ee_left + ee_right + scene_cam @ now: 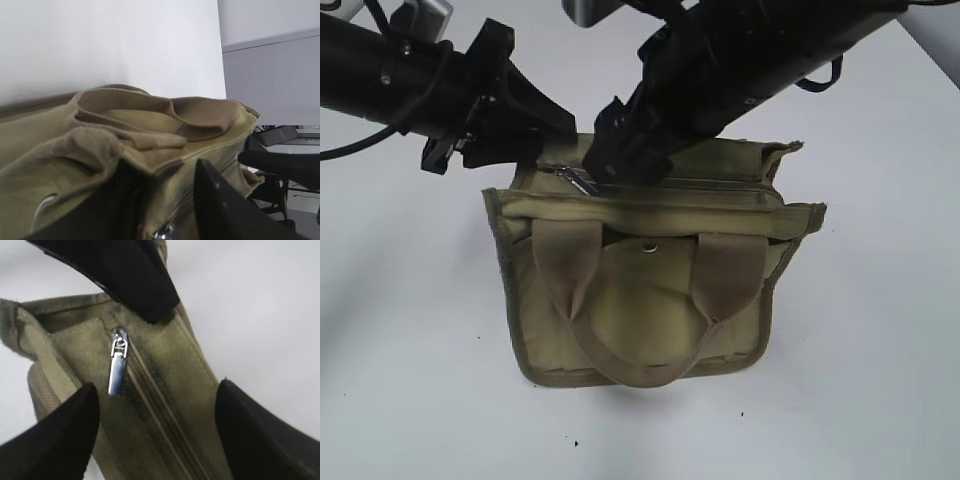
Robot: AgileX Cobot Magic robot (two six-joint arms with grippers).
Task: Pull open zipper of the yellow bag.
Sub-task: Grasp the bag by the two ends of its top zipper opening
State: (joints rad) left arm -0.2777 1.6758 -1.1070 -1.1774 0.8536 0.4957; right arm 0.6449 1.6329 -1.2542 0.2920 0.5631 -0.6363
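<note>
Seemingly one yellow bag (650, 300), two handles (650, 375), one zipper (150, 390).

The right gripper (620, 160) hides part of the zipper (720, 185); its far end is cropped.

Left arm enters from upper left, angled down; left gripper (535, 135) closing on cloth at bag's end, fingers (225, 205) either side of fabric. Right arm crosses from upper right, steeply inclined; right gripper (155, 415) spread wide above zipper, holding nothing.
</note>
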